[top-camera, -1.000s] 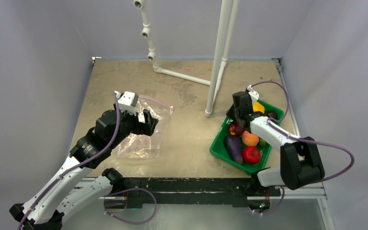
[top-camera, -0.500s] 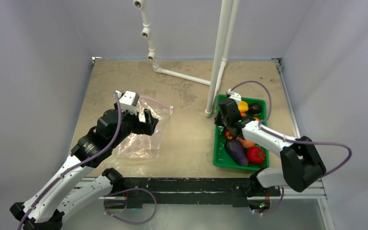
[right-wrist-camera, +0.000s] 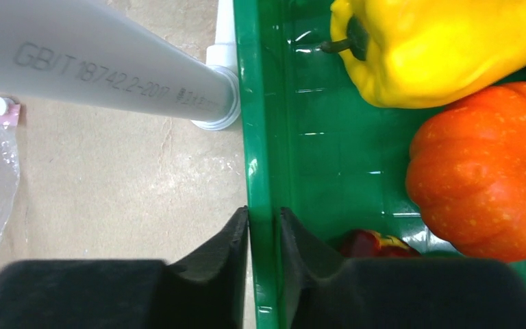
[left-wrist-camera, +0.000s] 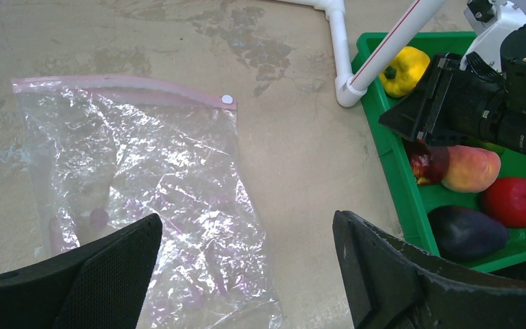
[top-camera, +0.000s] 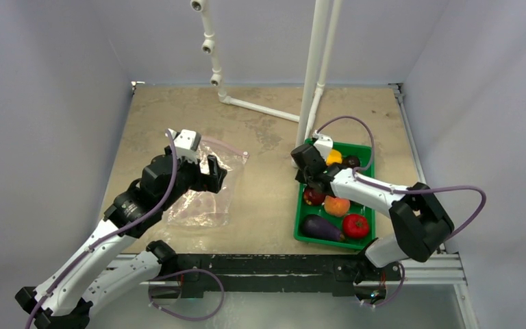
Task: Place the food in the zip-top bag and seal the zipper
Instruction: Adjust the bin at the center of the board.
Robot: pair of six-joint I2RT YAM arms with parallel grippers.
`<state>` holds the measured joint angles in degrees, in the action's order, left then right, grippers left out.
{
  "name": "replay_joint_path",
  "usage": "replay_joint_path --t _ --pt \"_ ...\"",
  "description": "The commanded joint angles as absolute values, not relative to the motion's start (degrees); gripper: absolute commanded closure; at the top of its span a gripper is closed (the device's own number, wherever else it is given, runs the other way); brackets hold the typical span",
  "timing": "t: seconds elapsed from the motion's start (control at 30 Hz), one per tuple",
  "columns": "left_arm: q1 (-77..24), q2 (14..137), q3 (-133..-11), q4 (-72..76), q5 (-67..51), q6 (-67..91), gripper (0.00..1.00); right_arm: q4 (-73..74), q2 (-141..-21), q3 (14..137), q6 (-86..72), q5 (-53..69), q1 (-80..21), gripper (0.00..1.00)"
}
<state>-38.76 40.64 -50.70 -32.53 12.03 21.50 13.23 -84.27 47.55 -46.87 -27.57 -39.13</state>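
food (top-camera: 336, 205) is not yet bagged; the green tray (right-wrist-camera: 260, 137) wall is straddled by the right gripper (right-wrist-camera: 264, 226), clamping cannot be told; one piece is to be grasped next.

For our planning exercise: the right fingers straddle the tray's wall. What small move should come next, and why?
Probably open the right fingers and lift off the tray: it sits near the bag, all the food is still in it, and picking needs free fingers.

Layout: bag (top-camera: 202, 199) left, tray (top-camera: 331, 243) right.
In tray: pepper (top-camera: 333, 157) farthest, peach (top-camera: 337, 205) mid, eggplant (top-camera: 320, 227) and tomato (top-camera: 355, 225) nearest me, tomato rightmost. My right claw (right-wrist-camera: 264, 233) straddles its left wall.
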Motion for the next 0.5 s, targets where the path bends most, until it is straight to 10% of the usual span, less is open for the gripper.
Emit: replay_joint_path --t 0.0,0.47 --pt "-39.02 40.69 -50.36 -31.76 12.41 21.65 0.06 18.5 -82.07 51.5 -51.53 -31.91 -39.76 0.7" --pt "-39.02 40.88 -50.36 -31.77 12.59 21.62 0.06 22.07 -65.3 55.63 -50.94 -20.15 -39.81 0.58"
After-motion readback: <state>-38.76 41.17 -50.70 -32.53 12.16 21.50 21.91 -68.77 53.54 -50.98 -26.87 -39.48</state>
